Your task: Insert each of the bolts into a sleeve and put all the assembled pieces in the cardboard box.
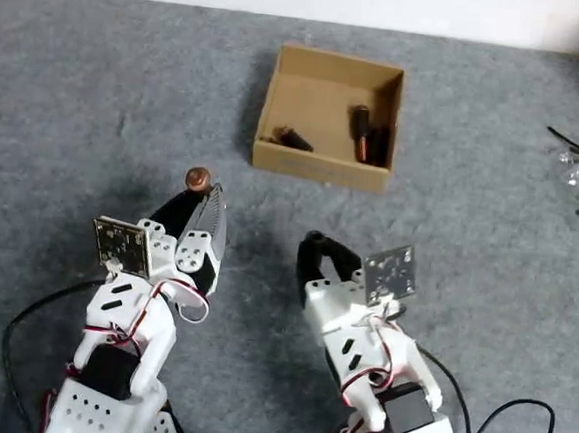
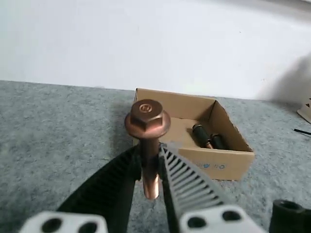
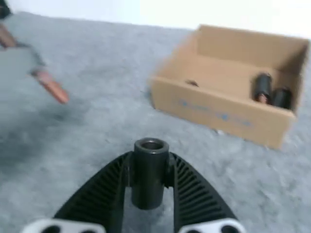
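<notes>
Two parts are gripped and not yet joined, so you seem to be at the insertion step. Your left gripper (image 2: 151, 148) is closed on the shank of a bolt (image 2: 147, 121), head up, with the lower end hanging free below the fingers. Your right gripper (image 3: 149, 162) is clamped around a sleeve (image 3: 148, 177), held upright with its bore facing up. The two are still well apart, so next you likely need to bring the bolt's tip over that bore, line up the two axes and lower it straight in. The bolt is copper-coloured metal with a flanged hex head and a smooth round shank. The sleeve is a short, matte black, thick-walled tube. The box (image 1: 314, 163), open-topped brown cardboard, sits beyond both grippers on the grey, felt-like table (image 1: 97, 111). Dark pieces (image 1: 360, 132) lie inside it, one with a coppery end.
</notes>
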